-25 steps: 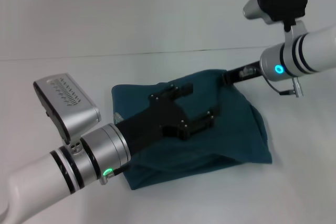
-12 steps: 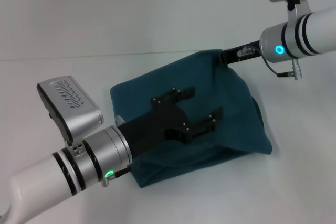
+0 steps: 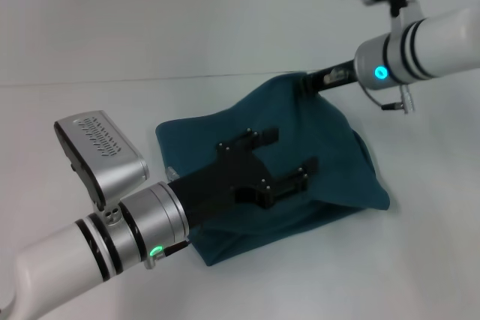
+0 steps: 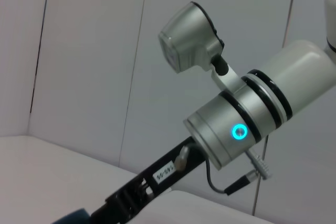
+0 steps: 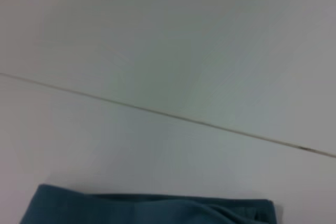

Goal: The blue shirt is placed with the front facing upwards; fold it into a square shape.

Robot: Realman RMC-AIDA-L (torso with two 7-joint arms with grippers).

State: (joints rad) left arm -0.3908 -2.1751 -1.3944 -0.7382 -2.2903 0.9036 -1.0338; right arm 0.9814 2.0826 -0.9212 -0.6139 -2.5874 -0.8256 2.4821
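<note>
Beneath the spread left claw (image 3: 279,157), the blue shirt (image 3: 330,162), far corner in the right claw (image 3: 309,80).

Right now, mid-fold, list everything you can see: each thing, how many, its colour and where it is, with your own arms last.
shirt: one, dark teal-blue, already folded into a bunched pile in the middle of the table, its far right corner lifted.
table: one, white, under the shirt and both arms.
wall: one, white, behind the table's far edge.
left gripper: one, black, fingers open, over the middle of the shirt, on the silver and white left arm coming from the near left.
right gripper: one, black, at the raised far right corner of the shirt, which looks pinched and lifted; on the silver and white right arm reaching in from the far right.
</note>
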